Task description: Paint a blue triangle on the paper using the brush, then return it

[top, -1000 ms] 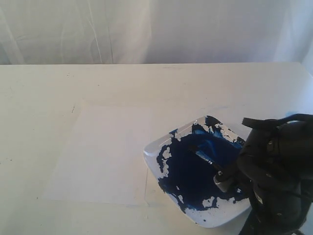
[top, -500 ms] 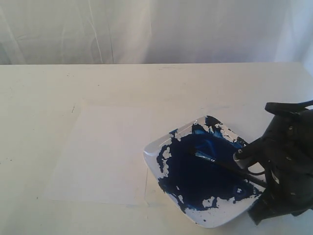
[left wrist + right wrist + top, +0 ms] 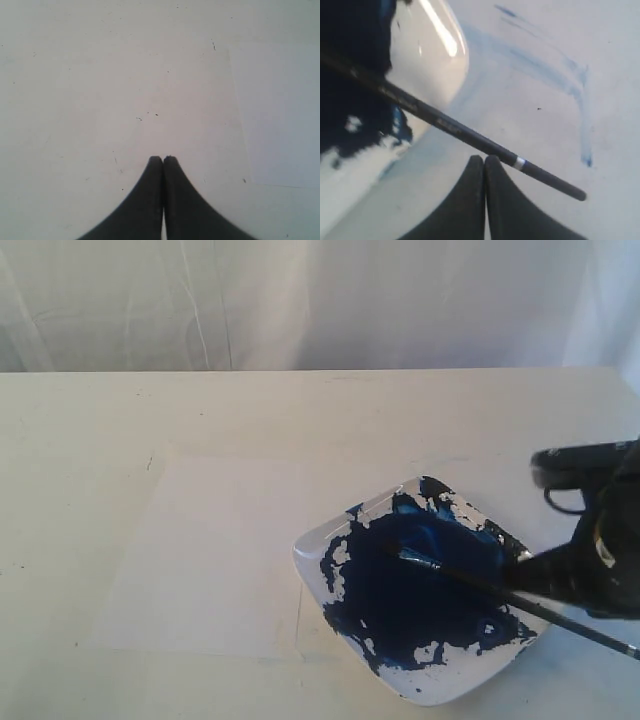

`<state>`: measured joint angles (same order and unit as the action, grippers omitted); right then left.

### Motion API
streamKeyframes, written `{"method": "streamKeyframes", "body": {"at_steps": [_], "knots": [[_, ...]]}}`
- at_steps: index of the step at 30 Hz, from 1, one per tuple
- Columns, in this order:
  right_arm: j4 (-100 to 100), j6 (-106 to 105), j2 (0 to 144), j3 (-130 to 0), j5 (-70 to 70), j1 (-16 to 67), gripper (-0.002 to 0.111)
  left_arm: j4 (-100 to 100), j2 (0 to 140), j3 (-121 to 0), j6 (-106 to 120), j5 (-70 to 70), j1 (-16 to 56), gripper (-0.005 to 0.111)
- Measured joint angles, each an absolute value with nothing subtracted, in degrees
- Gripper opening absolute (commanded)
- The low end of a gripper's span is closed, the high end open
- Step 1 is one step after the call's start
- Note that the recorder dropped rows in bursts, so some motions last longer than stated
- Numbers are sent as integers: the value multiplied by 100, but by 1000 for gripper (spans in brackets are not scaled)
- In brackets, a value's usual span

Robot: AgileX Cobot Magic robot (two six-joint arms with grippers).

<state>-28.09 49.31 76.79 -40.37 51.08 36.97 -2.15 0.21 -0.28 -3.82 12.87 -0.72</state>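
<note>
The brush lies free just past the right jaws, pressed together on nothing and now drawn back off the plate, its bristles in the paint, handle trailing onto the tabletop; the paper is bare, so painting likely awaits a fresh grasp.

Left gripper: two matte black fingers, broad at the lower edge of the frame, curving inward to slim rounded tips.
Right gripper: the same pair of smooth black fingers with the same flared shape.
Right arm: bulky black body at the right edge of the frame, narrowing leftward to a dark wedge, with a small pale mark on its side.
Cable: thin black loop under a black bar-shaped part.
</note>
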Motion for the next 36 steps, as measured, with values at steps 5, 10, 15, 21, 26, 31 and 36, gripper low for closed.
{"method": "streamKeyframes", "body": {"at_steps": [5, 10, 15, 21, 26, 31, 36], "knots": [[-2591, 8235, 6949, -3985, 3112, 3697, 0, -215, 21, -28, -382, 1287, -72, 0], [-2000, 8859, 6908, -3821, 2627, 3697, 0, -215, 21, -28, -382, 1287, -72, 0], [-2274, 8809, 6888, -3808, 3741, 3697, 0, -215, 21, -28, -382, 1287, -72, 0], [-1380, 8691, 6826, -3767, 4352, 3697, 0, -215, 21, -28, -382, 1287, -72, 0], [-1362, 10513, 6545, -3078, 4384, 3756, 0, -215, 21, -28, -382, 1287, -72, 0], [-1736, 11794, 6250, -2503, 3843, 3837, 0, -215, 21, -28, -382, 1287, -72, 0], [-2151, 11985, 6218, -2428, 3510, 3824, 0, -215, 21, -28, -382, 1287, -72, 0]]}}
